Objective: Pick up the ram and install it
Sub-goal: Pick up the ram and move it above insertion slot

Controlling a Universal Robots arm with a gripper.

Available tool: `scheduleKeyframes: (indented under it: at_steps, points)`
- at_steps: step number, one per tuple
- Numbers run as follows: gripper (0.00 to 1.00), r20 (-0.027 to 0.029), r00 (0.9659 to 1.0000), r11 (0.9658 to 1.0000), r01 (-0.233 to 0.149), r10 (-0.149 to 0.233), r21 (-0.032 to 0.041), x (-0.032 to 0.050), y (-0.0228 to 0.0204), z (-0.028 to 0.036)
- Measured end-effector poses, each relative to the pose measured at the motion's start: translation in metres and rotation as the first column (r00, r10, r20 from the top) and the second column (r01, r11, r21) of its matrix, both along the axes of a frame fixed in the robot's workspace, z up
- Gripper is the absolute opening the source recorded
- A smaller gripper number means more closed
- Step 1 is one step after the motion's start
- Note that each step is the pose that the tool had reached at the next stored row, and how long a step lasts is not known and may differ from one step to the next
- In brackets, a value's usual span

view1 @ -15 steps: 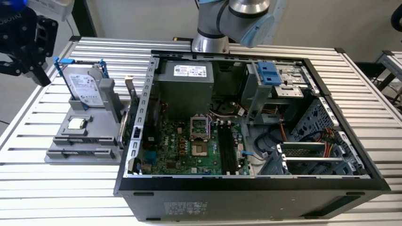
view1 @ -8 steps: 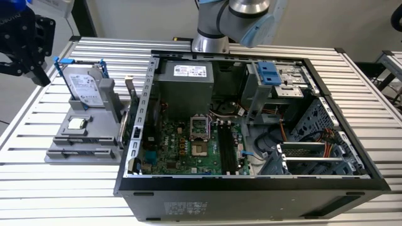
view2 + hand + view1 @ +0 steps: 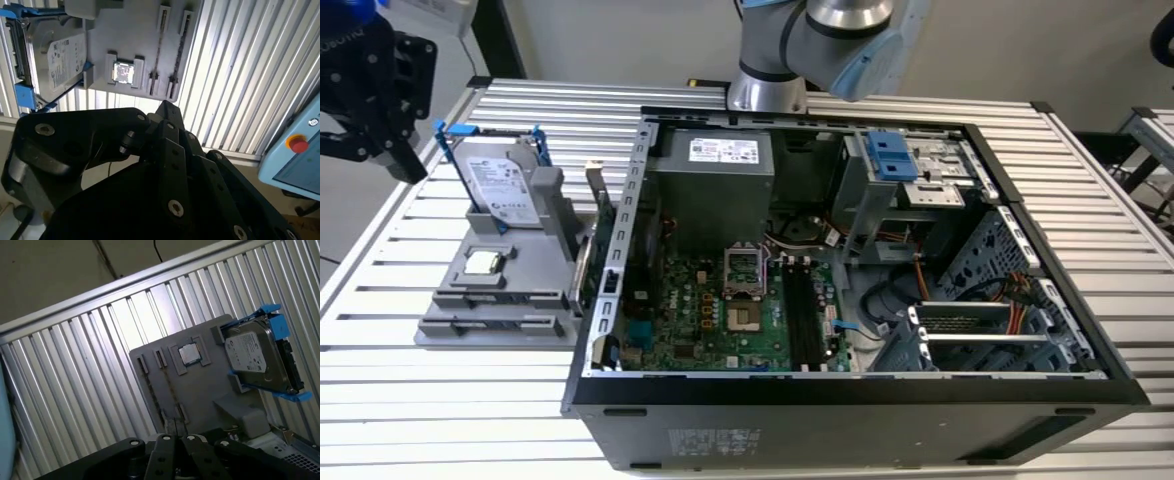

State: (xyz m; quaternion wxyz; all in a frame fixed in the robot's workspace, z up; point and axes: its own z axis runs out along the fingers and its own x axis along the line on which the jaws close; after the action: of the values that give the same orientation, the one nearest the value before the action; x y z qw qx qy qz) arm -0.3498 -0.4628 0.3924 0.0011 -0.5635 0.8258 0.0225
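A thin dark stick that looks like ram [image 3: 599,205] stands on edge in each of the grey holder's two long slots. My black gripper [image 3: 400,160] hangs high at the exterior view's left, above the table and off to the side of the holder, apart from the ram. In both wrist views its fingers meet at one tip [image 3: 176,434] [image 3: 167,106], shut with nothing between them. The holder [image 3: 200,390] [image 3: 125,35] lies below and beyond that tip. The black memory slots [image 3: 803,310] sit on the motherboard inside the case.
The holder also carries a silver hard drive with blue rails [image 3: 500,185] [image 3: 257,357] [image 3: 55,55] and a small square processor chip [image 3: 482,262] [image 3: 190,354] [image 3: 123,72]. The tall case walls [image 3: 620,230] ring the motherboard. A blue pendant with a red button [image 3: 299,144] lies past the slatted table's edge.
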Motion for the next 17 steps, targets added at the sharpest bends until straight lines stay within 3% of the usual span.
scheduleKeyframes:
  at_steps: [4, 8, 12, 15, 17]
  points:
    - [0.0, 0.0001, 0.9978, 0.9978, -0.066, 0.066, 0.0001, 0.0, 0.0, 0.0]
    - [0.0, 0.0067, 0.9905, 0.9905, -0.138, 0.138, -0.0007, 0.0002, -0.0001, 0.0]
    - [0.0, 0.0182, 0.9776, 0.9778, -0.21, 0.21, -0.0026, 0.0001, 0.0, -0.0002]
    - [0.0, 0.0201, 0.9648, 0.965, -0.262, 0.262, -0.0031, 0.0001, 0.0, -0.0007]
    - [0.0, 0.02, 0.9544, 0.9546, -0.298, 0.298, -0.0032, 0.0, 0.0, -0.0011]
